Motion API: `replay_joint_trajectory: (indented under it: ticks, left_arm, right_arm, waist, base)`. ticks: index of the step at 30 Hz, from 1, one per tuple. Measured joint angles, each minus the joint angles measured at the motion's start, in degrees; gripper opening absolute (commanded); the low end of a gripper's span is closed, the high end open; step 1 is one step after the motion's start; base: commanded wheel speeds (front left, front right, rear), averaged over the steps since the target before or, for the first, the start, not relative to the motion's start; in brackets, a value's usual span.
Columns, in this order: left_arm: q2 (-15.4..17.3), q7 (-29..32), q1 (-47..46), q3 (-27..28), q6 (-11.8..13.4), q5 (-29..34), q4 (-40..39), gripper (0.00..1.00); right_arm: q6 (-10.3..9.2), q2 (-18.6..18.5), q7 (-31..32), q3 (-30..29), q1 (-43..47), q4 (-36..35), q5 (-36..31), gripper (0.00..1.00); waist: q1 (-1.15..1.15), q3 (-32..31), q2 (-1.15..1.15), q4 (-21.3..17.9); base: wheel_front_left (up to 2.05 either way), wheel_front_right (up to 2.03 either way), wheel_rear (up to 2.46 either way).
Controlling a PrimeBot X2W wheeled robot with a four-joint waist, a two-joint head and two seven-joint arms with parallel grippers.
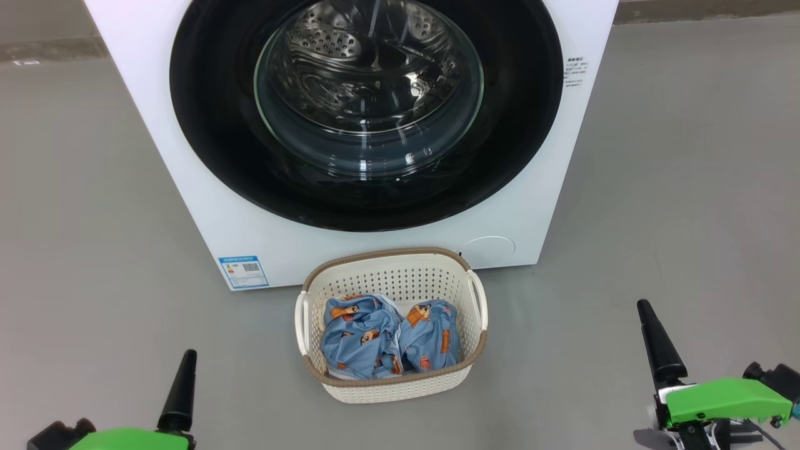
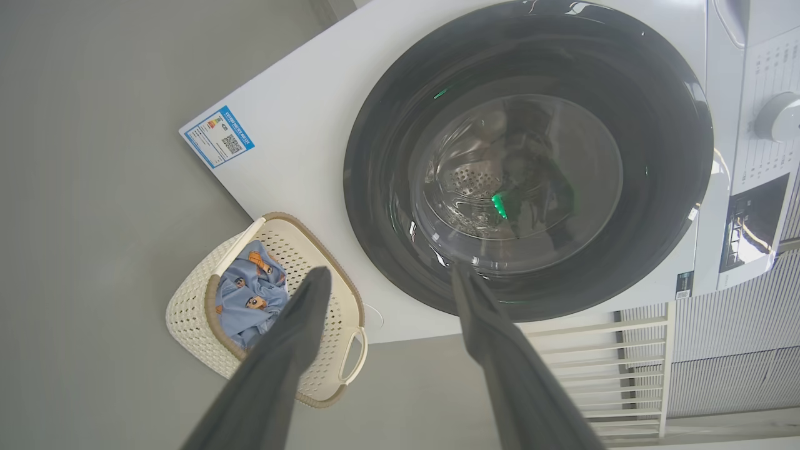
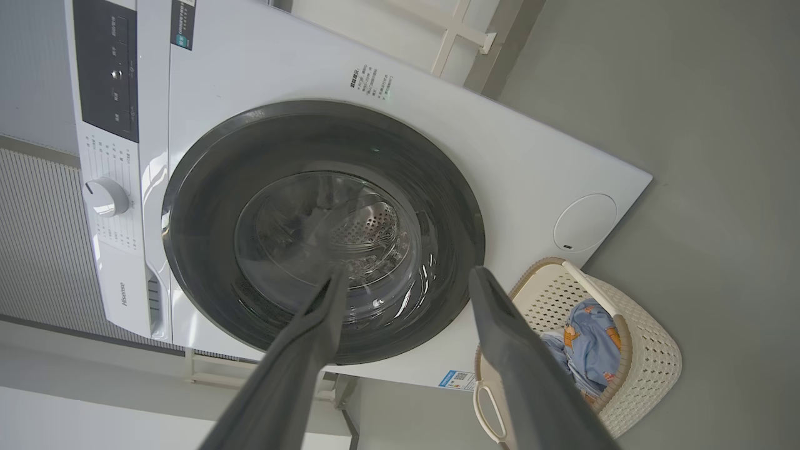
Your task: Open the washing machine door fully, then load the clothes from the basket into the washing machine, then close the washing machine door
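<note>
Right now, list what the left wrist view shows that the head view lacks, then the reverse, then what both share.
Left wrist view adds: the control knob, the dark display panel, a white slatted rack beside the machine, and the left gripper seen with jaws apart. Head view adds: the right gripper and the clothes as two bundles side by side. Both share: the washing machine, its shut washing machine door, the basket and the blue label sticker.
</note>
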Motion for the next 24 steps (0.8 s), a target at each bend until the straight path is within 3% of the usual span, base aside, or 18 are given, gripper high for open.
replay_joint_trajectory:
  ticks: [24]
  left_arm:
    - [1.8, -4.0, -1.0, -1.8, -0.1, 21.3, -0.1, 1.0]
  right_arm:
    - [0.0, -1.8, -3.8, 2.8, -2.8, 1.4, -22.7, 1.0]
  waist:
    - [0.0, 0.1, 0.0, -0.1]
  base:
    - [0.0, 0.0, 0.0]
